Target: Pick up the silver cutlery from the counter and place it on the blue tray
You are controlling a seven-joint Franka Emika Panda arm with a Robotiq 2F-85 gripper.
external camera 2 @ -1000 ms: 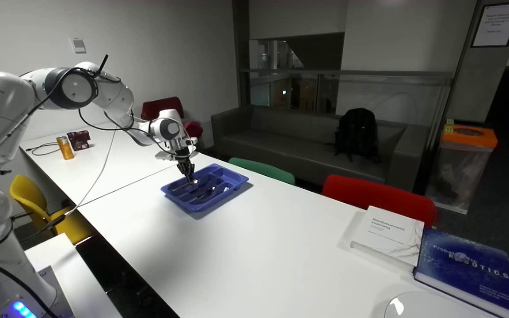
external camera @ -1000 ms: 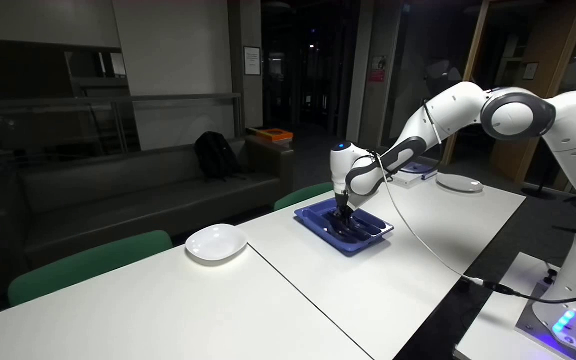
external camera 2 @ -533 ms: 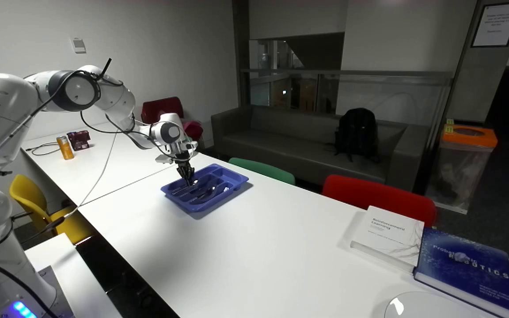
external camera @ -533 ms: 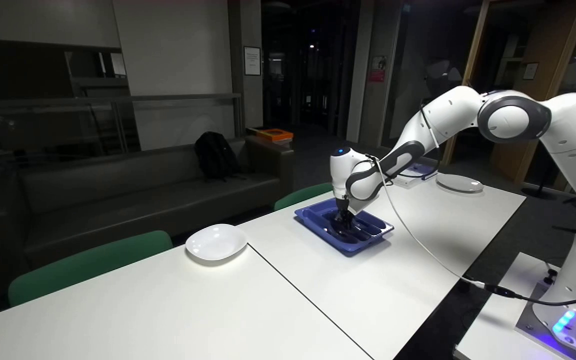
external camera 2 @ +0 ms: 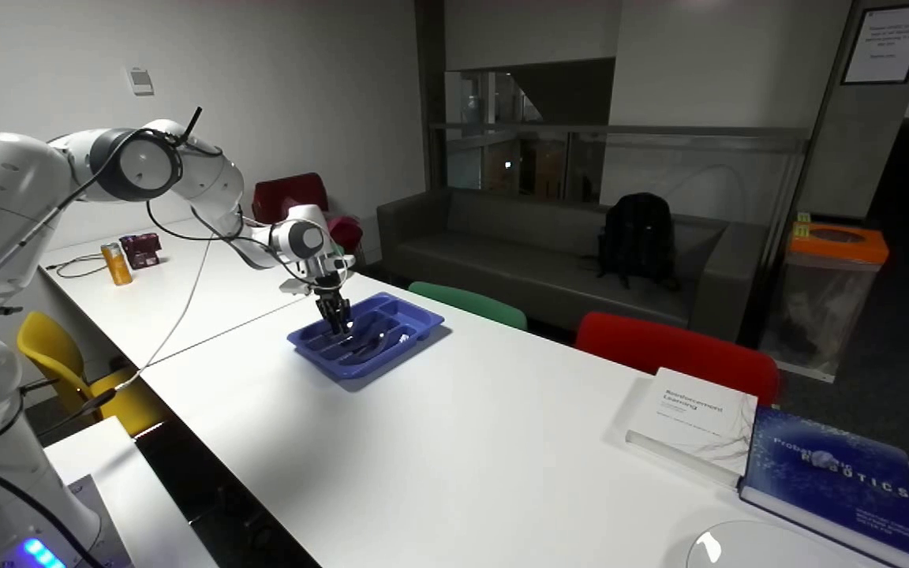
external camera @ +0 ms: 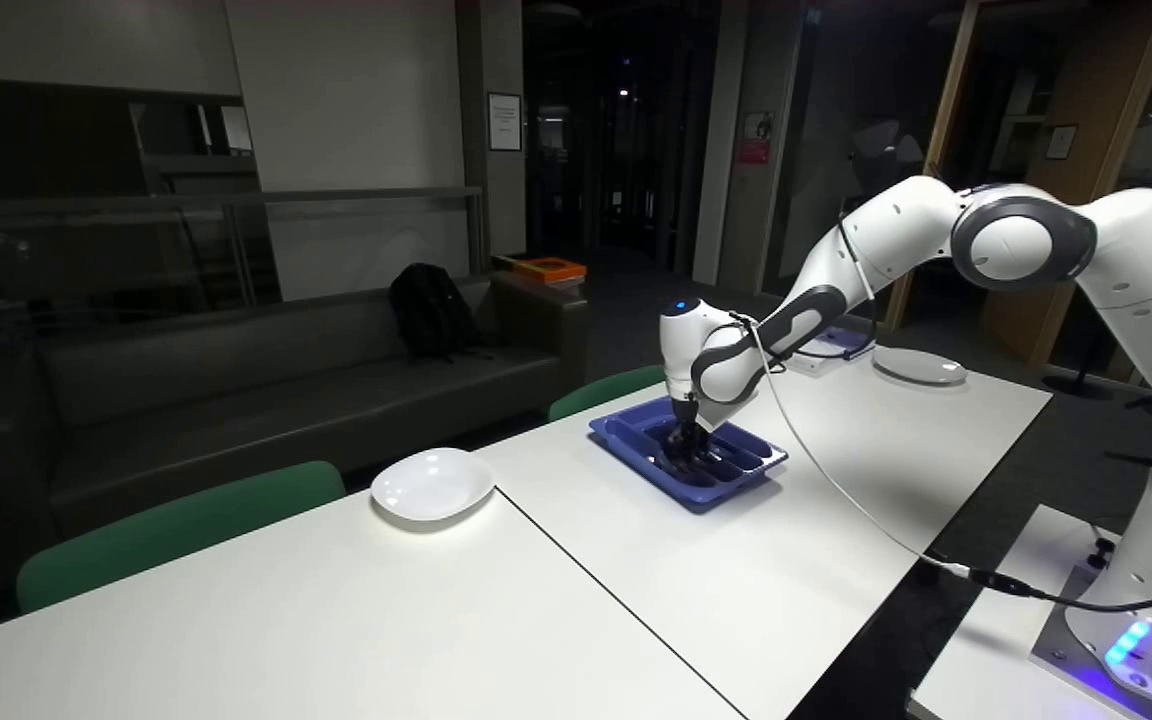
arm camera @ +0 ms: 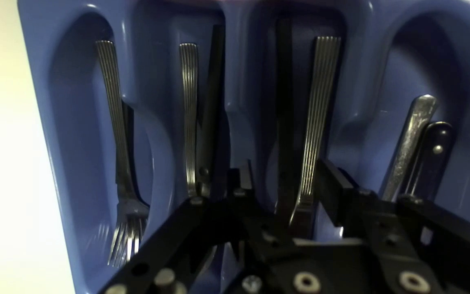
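The tray (arm camera: 235,69) fills most of the wrist view, counter (arm camera: 6,163) at the left edge; cutlery (arm camera: 189,90) lies in the tray's compartments, fork (arm camera: 114,94) far left; the gripper (arm camera: 287,179) is lower centre, jaws apart, either side of a silver handle (arm camera: 319,102) and a dark handle (arm camera: 285,102).

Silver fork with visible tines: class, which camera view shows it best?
The wrist view: the silver fork shows from handle end to tines in the blue tray. In both exterior views the tray shows, but this fork cannot be picked out inside.
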